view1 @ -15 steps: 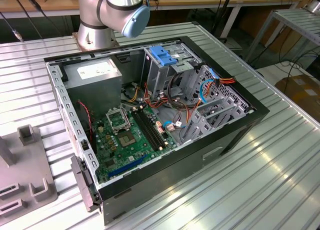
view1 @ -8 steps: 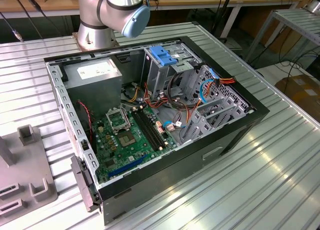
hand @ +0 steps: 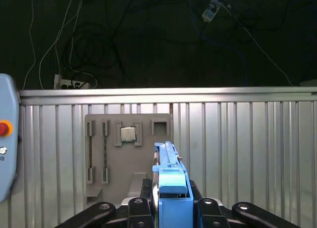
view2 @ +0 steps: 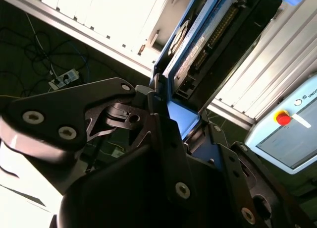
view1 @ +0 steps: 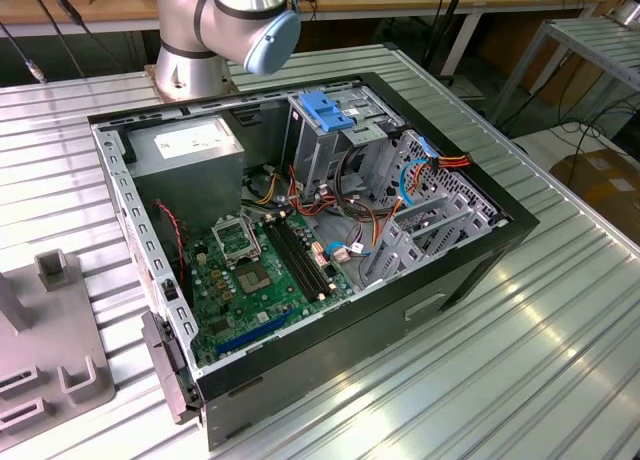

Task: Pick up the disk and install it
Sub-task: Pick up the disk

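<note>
The pincer (hand: 171,192) is clamped on the disk (hand: 166,158), holding it on edge over the bench (hand: 247,139), probably so its flat faces give a firm grip.

Bright overhead light is falling on the metal table (view1: 540,320), streaking glare toward the exterior view's right, while the computer case (view1: 470,270) is shading its interior. In the second wrist view the table is washing out white and the gripper (view2: 161,106) is sitting in silhouette. In the first wrist view the floor (hand: 148,39) beyond the table's edge is lying nearly black; the disk (hand: 171,181) is catching even light.
</note>
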